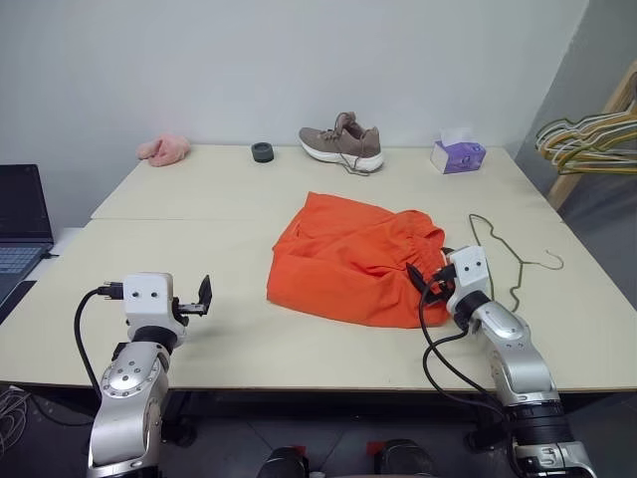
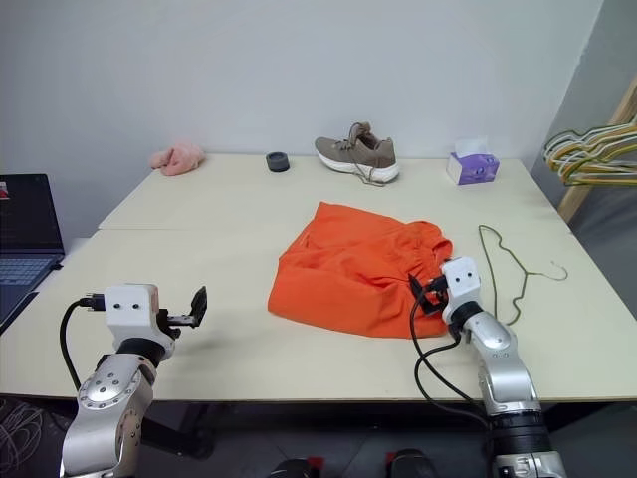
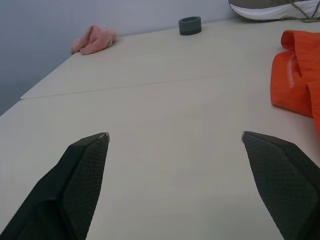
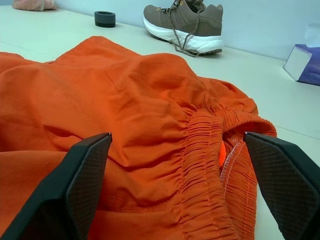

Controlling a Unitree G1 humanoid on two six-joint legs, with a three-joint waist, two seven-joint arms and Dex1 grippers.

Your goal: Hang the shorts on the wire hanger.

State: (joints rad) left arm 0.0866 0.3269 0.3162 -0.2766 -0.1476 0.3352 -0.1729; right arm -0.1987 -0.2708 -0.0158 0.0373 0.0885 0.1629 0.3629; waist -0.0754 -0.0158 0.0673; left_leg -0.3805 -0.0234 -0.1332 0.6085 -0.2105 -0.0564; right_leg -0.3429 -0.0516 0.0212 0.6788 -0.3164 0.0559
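The bright orange shorts (image 1: 348, 254) lie crumpled at the table's middle, with the gathered waistband (image 4: 205, 150) toward the right. My right gripper (image 1: 423, 279) stands open at the shorts' near right corner, its fingers (image 4: 75, 185) low on either side of the waistband and gripping nothing. The thin dark wire hanger (image 1: 510, 261) lies flat on the table just right of the shorts, hook toward the right edge. My left gripper (image 1: 204, 296) is open above bare table, well left of the shorts, and empty.
Along the table's far edge sit a pink cloth (image 1: 164, 149), a black ring (image 1: 262, 151), a brown shoe (image 1: 343, 144) and a purple tissue box (image 1: 458, 155). A bunch of yellow and green hangers (image 1: 587, 139) hangs at the right. A laptop (image 1: 20, 224) sits at the left.
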